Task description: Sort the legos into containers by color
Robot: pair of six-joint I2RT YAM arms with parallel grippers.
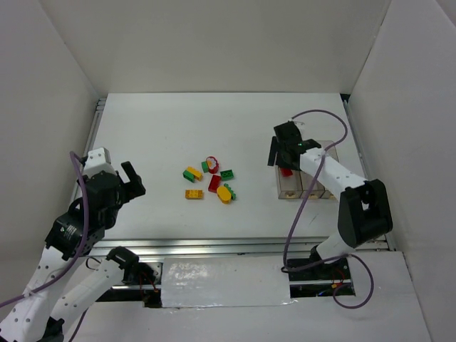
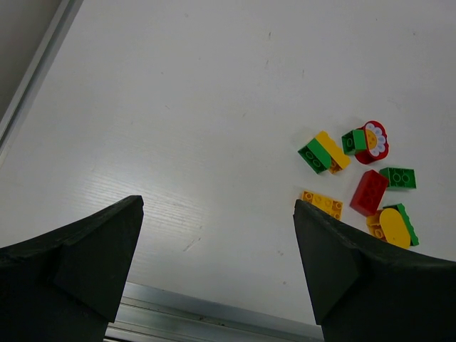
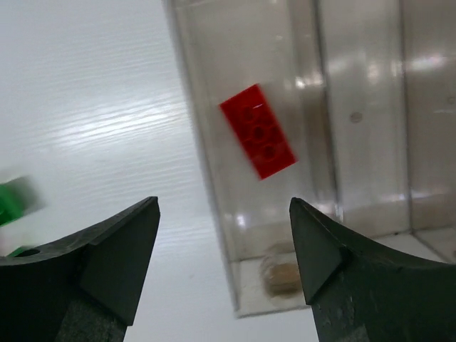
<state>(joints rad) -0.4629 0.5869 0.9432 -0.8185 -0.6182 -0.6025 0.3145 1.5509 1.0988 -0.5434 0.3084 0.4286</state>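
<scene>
Now, risk at the containers: the right fingers (image 3: 107, 256) hang low over the clear containers (image 3: 187, 107). The see-through walls sit close beneath the tips, so a sideways pull-away would probably clip a wall and shove the joined row across the bench (image 1: 157, 135).
Risk at the pile: the loose legos (image 1: 210, 178) lie bunched, several touching. Some green and yellow pieces sit pressed together, so a grab could likely lift two colours at once or scatter the neighbours.
Red brick and fingers: the red brick (image 3: 258, 140) is inside the leftmost compartment, tilted. In the wrist view it shows in the gap between the two fingers, beyond their tips and touching neither. Whether it rests flat on the floor of the compartment cannot be told.
Right fingers: spread apart and gripping nothing.
Other compartments: the parts that show look bare of bricks.
Left fingers: the left fingers (image 2: 85, 249) are spread wide and grip nothing, hovering over bare bench at the left side.
Pile and left fingers: the legos lie ahead and to the right of the left fingers, well apart from them, near the bench's middle.
</scene>
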